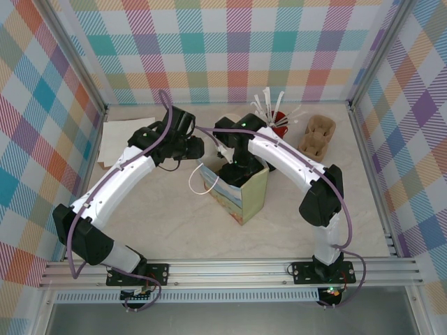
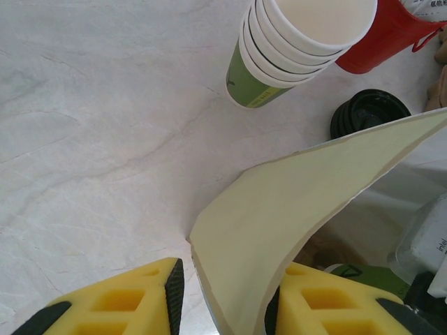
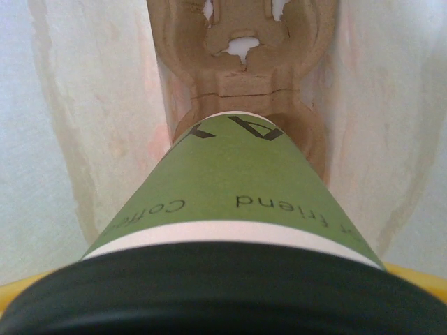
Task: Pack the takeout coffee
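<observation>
Both arms arch inward, left hand (image 2: 225, 301) part open and right hand (image 1: 233, 165) clamped.

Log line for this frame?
right end effector: holds takeout coffee inside paper bag | base: at carrier | left end effector: straddles bag rim

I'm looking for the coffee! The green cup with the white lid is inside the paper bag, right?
Almost. The lid is black, not white; the right wrist view shows it. The rest is right: the green cup is inside the paper bag.
</observation>
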